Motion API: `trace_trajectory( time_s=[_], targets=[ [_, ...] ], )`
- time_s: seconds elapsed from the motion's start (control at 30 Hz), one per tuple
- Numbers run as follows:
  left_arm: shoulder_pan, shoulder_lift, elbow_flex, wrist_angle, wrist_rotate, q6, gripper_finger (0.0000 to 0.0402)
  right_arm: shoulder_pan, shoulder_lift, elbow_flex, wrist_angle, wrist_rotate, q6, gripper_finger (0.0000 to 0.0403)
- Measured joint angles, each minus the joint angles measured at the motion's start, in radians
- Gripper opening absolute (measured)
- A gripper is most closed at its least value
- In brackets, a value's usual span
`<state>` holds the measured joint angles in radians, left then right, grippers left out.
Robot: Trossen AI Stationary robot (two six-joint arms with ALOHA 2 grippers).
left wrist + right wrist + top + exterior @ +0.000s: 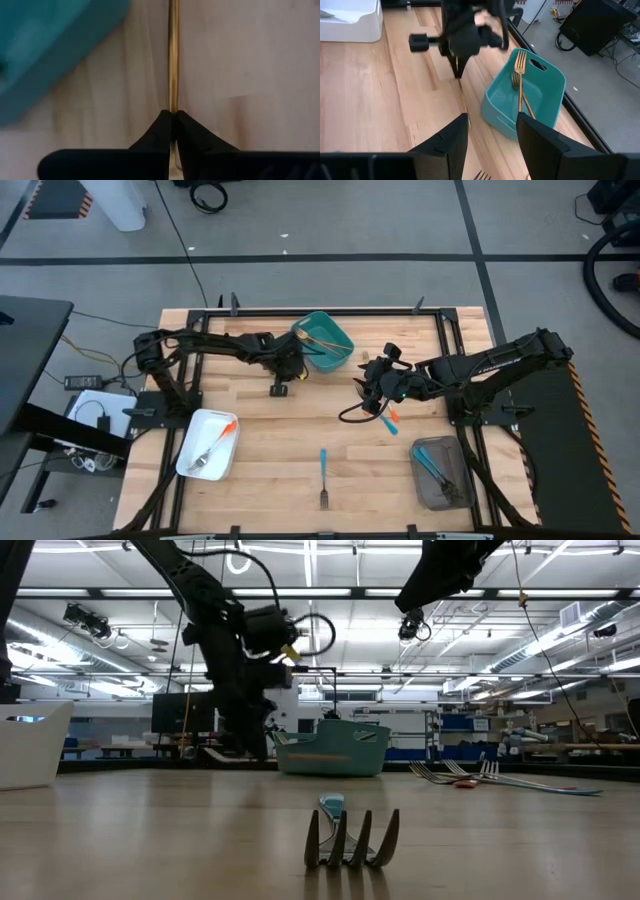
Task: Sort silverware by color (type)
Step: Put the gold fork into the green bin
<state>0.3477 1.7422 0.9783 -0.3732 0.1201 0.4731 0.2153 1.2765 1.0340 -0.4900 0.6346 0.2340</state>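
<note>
Gold forks (322, 338) already lay in the teal bin (341, 355) seen from above, an orange-handled fork (218, 444) in the white tray (190, 465) and blue-handled pieces (433, 465) in the grey tray (446, 498). One blue fork (324, 475) sat loose on the table (270, 470), and more cutlery lay under the right gripper (374, 392), so I judged the sorting perhaps half done.

At table height, that blue fork (350, 836) lay nearest, with a few forks (470, 775) off by the bin (330, 752).

Past the left wrist, the left gripper (173, 120) was pinched shut on a gold utensil (173, 60) lying on the wood beside the bin (45, 45).

Past the right wrist, its own fingers (447, 142) stood wide apart, holding nothing, facing the left gripper (456, 70) and the bin's forks (520, 80).
</note>
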Motion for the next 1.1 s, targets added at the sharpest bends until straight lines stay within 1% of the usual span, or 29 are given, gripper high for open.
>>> trace_trajectory(
  time_s=[0.1, 0.27, 0.47, 0.7, 0.83, 1.0, 1.1],
  targets=[
    [0.001, -0.041, 0.000, -0.004, 0.012, 0.011, 0.0020, 0.000, 0.000, 0.000, -0.001, 0.000, -0.001, 0.0173],
    [0.019, -0.105, 0.001, 0.048, 0.116, 0.010, 0.0020, 0.000, 0.000, 0.000, 0.000, 0.000, -0.001, 0.0173],
    [0.035, -0.118, 0.001, 0.179, 0.126, 0.007, 0.0021, 0.000, 0.000, 0.000, 0.003, 0.000, -0.001, 0.0173],
    [0.058, -0.119, 0.002, 0.341, 0.126, 0.061, 0.0021, 0.000, 0.000, 0.000, 0.005, 0.000, -0.001, 0.0173],
    [0.079, -0.094, 0.001, 0.413, 0.116, 0.118, 0.0022, 0.000, 0.000, 0.000, 0.006, 0.000, -0.001, 0.0173],
    [0.098, -0.039, 0.001, 0.549, 0.096, 0.177, 0.0022, 0.000, 0.000, 0.001, 0.011, 0.001, -0.005, 0.0173],
    [0.112, -0.008, 0.001, 0.600, 0.090, 0.205, 0.0022, 0.003, 0.000, 0.001, 0.016, 0.029, -0.018, 0.0173]
  ],
)
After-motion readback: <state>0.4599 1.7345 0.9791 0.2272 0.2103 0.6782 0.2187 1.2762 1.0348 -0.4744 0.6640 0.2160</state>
